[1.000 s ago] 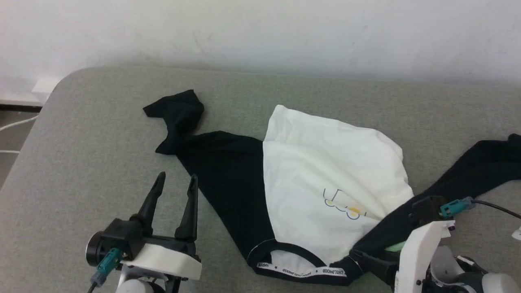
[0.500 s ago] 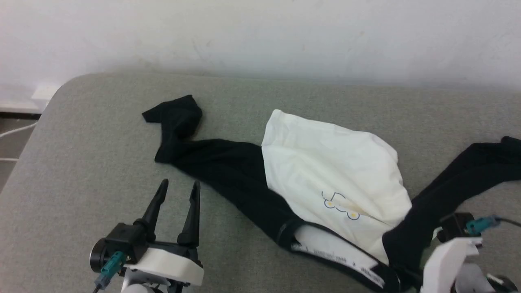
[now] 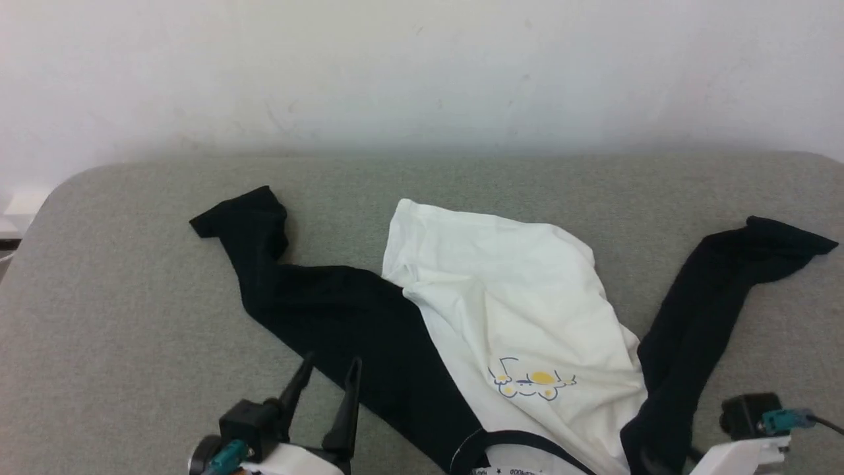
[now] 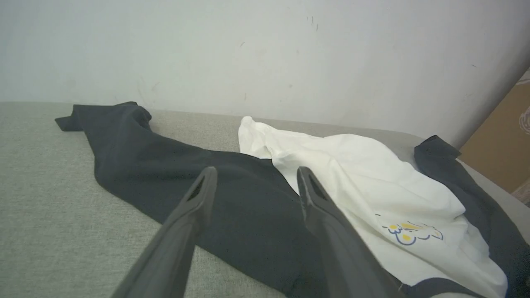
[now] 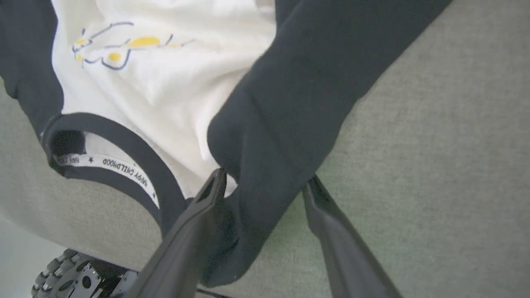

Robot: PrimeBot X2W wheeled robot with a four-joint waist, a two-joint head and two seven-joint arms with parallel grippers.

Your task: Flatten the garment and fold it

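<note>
The garment (image 3: 514, 310) lies spread on the grey surface with its white body in the middle and the yellow print (image 3: 531, 381) facing up. One black sleeve (image 3: 264, 264) runs out to the far left and the other black sleeve (image 3: 725, 284) to the far right. The lettered neckband (image 5: 112, 165) sits at the near edge. My left gripper (image 3: 333, 363) is open, just short of the left sleeve and touching nothing. My right gripper (image 5: 265, 182) is open, its fingers straddling the right sleeve's shoulder end.
The grey padded surface (image 3: 132, 330) ends at a white wall (image 3: 422, 66) behind and has rounded corners. In the left wrist view, a brown cardboard panel (image 4: 501, 140) stands beyond its right end. Below the near edge, the right wrist view shows a robot wheel (image 5: 62, 281).
The head camera has shifted. The shirt's collar end was dragged toward the near edge and the right sleeve now lies stretched out. The right fingers now stand apart around the shoulder.
</note>
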